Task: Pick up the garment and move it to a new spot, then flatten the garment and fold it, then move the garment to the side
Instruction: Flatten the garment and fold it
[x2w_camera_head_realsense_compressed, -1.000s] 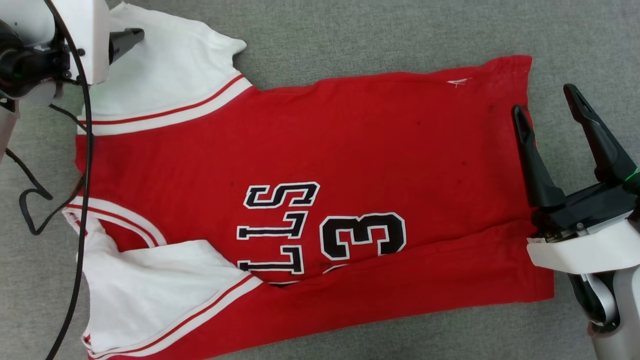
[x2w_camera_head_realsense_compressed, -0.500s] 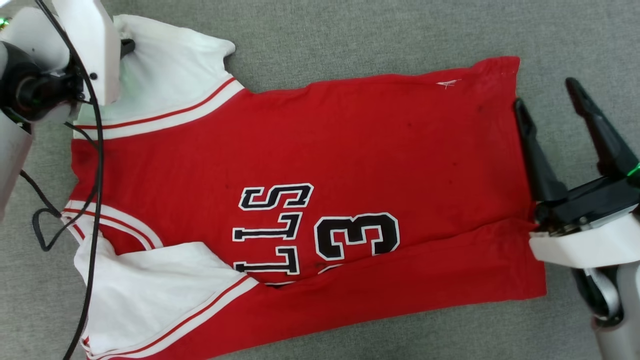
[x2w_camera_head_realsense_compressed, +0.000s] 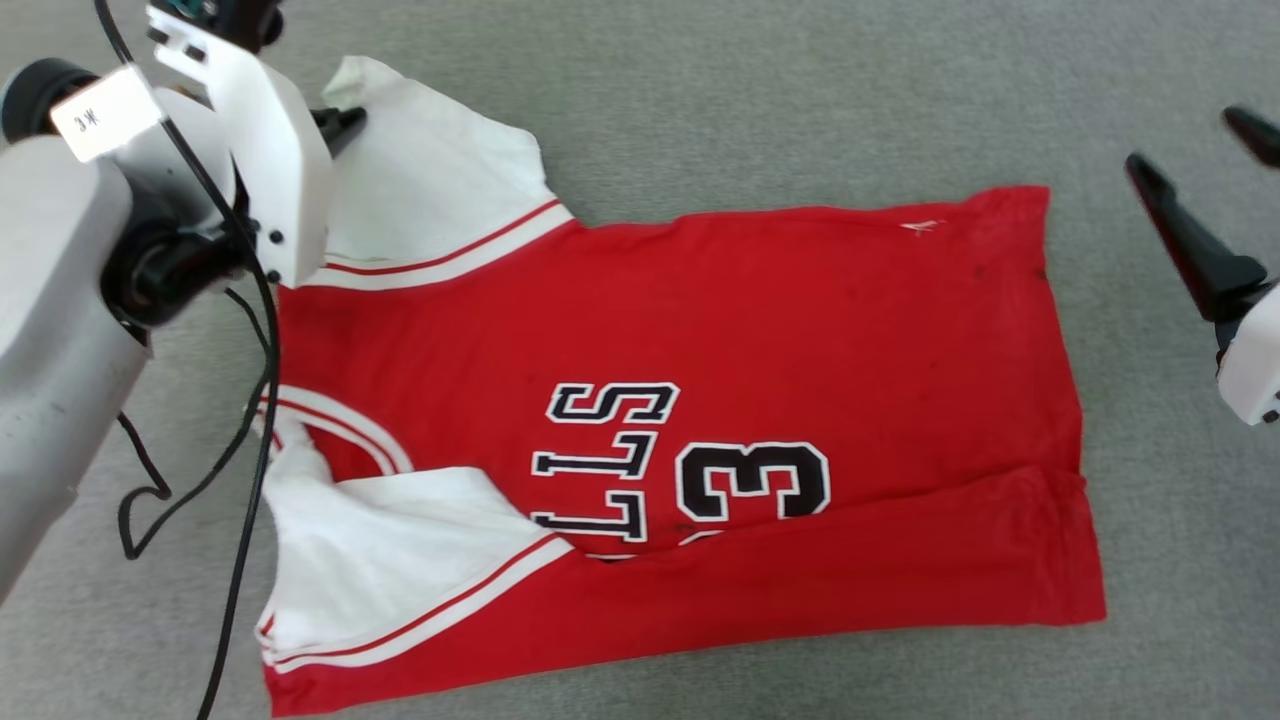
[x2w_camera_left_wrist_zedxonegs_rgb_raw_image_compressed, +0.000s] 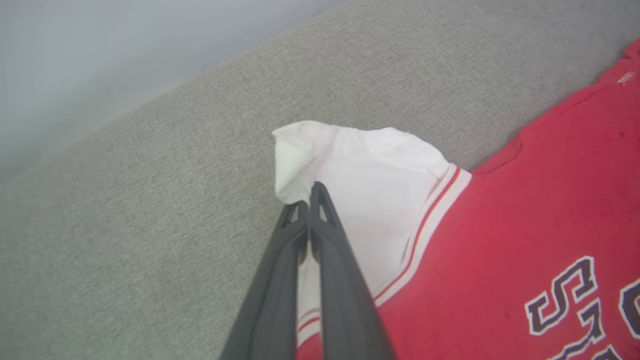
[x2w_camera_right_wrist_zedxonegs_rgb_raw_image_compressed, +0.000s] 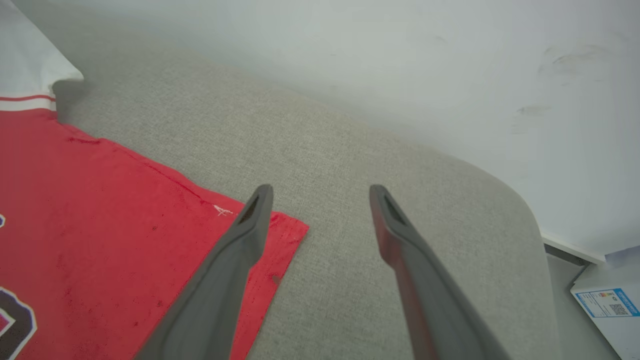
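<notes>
The red jersey (x2w_camera_head_realsense_compressed: 780, 320) lies mostly flat on the grey fabric bench (x2w_camera_head_realsense_compressed: 700, 90). It looks soft, light and limp, so it is best gripped at sleeve edges or hem corners. The left claw (x2w_camera_left_wrist_zedxonegs_rgb_raw_image_compressed: 309, 197) is clenched on its white sleeve (x2w_camera_left_wrist_zedxonegs_rgb_raw_image_compressed: 360, 165). The right claw (x2w_camera_right_wrist_zedxonegs_rgb_raw_image_compressed: 320, 192) is released, with the hem corner (x2w_camera_right_wrist_zedxonegs_rgb_raw_image_compressed: 287, 232) just beside one finger.

right gripper (x2w_camera_head_realsense_compressed: 1185, 138) partly off-frame

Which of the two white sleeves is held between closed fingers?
The far sleeve, at the top of the head view: the left gripper is shut on its edge. The near sleeve lies free on the garment.
</notes>
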